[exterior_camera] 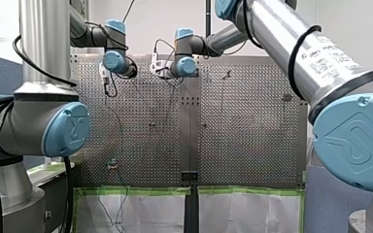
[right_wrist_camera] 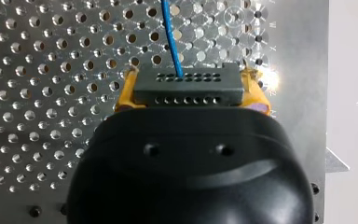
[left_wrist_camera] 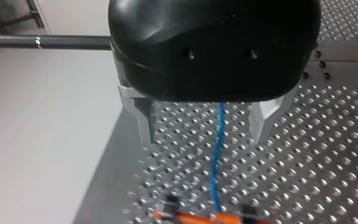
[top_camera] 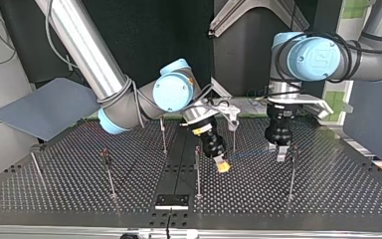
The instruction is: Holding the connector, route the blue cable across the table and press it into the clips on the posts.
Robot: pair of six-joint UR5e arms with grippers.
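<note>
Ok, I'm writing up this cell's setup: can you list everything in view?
table: one, silver, perforated, under everything.
posts: six that I can count, thin metal, upright across the table in the top view.
blue cable: one, blue, running from the connector and passing between the left gripper's fingers.
connector: one, dark grey, clamped in the right gripper.
panel: one, grey, flat, at the top view's left, by the table's edge.
sheets: two, white edged in green tape, at the front view's bottom.
left gripper: one, black with metal fingers, open.
right gripper: one, black with yellow pads, shut on the connector.
</note>
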